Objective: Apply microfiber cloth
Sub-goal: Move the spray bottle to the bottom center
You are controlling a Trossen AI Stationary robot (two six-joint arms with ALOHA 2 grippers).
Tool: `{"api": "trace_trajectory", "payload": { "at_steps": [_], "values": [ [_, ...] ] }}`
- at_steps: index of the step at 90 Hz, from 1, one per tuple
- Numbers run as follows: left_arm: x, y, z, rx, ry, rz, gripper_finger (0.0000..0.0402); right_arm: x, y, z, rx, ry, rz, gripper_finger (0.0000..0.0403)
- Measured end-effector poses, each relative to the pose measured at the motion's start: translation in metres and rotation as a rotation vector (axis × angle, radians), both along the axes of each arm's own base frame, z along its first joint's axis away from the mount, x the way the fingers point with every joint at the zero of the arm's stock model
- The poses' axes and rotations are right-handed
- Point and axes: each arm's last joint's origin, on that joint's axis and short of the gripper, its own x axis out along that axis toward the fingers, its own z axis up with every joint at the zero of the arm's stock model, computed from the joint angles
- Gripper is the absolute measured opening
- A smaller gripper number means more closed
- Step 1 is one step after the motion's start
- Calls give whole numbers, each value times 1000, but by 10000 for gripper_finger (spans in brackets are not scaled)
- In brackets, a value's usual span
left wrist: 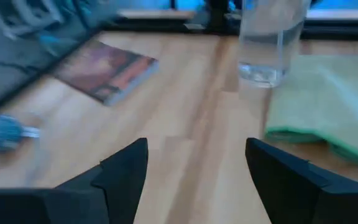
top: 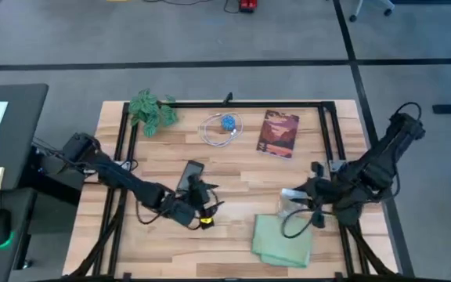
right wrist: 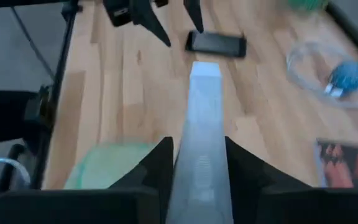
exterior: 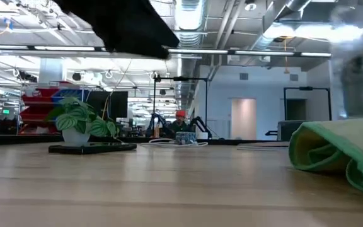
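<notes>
- The microfiber cloth lies folded near the front edge of the surface, right of centre; the low view cuts off its far end.
- The right gripper hangs just behind the cloth, fingers closed on a clear glass-like object whose exact shape is hard to make out.
- The left gripper hovers beside the black phone, fingers spread apart and holding nothing.
</notes>
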Motion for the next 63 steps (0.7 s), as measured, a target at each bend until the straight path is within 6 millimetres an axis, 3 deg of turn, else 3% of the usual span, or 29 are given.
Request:
{"api": "trace_trajectory", "payload": {
  "at_steps": [14,24,47,63],
  "values": [
    [-24,-8,15,48,-12,37,249,50,7,17,-61,-59,-17,84],
    [-40,-15,20,54,-10,24,249,89,19,16,-33,-91,17,84],
    [-72,-32,28,87,33,-86,249,154,47,-25,190,-120,-87,84],
    [-84,-37,25,150,75,-125,249,180,53,-44,333,-190,-270,84]
  ]
}}
